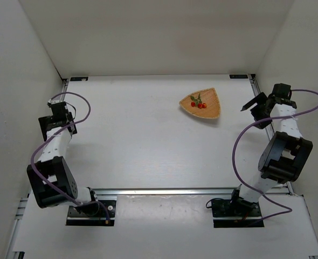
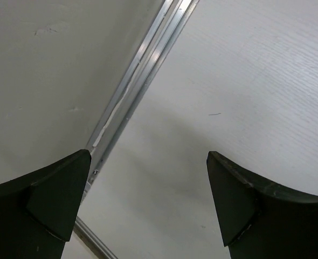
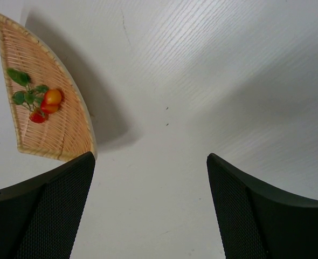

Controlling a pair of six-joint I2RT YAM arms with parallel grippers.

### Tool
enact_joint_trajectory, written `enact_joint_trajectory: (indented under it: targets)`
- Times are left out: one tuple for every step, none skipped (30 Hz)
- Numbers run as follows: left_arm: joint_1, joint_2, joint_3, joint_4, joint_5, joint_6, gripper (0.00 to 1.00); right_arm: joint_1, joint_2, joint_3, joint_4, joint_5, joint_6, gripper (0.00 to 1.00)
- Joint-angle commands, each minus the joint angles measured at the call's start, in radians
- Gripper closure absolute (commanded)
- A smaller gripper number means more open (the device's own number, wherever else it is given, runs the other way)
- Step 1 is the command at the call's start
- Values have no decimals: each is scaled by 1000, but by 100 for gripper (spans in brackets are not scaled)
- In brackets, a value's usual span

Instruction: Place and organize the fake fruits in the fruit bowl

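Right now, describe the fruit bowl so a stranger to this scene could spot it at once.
On the white table, look toward the far right. There lies the fruit bowl, a shallow tan woven dish shaped like a fan. Its tan weave and the small red fake fruits with green leaves inside set it apart from the black-and-white arms nearby.

The white matt worktop [image 1: 148, 145] is showing a fine, wood-like grain. The tan fan-shaped woven bowl [image 3: 67, 135] is looking rough and wicker-like, the small red-orange berries [image 3: 51, 100] are gleaming like glossy plastic, and the right arm's black jaws are showing a fine mesh texture.
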Motion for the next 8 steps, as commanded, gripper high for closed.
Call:
enact_joint_trajectory:
  targets:
    - [3,-47,0,-19,70,-71,0,-2,-39,26,-31,-14,-12,12]
    - [3,-47,10,-28,70,-71,0,-2,-39,26,-31,-3,-12,12]
    - [3,-47,10,-28,70,-71,0,-2,-39,26,-31,-3,-21,12]
    - [3,-47,23,-28,70,-71,0,-2,-39,26,-31,-3,-22,12]
    - [3,-37,23,-39,70,-71,0,-2,-39,26,-31,-3,-22,12]
    - [3,-37,32,-39,70,-71,0,-2,-48,26,-31,-3,-31,12]
    - [3,-37,32,-39,70,-71,0,-2,-48,14,-31,-3,-31,12]
    - [3,-37,32,-48,79,-71,0,-2,-62,14,-8,-3,-31,12]
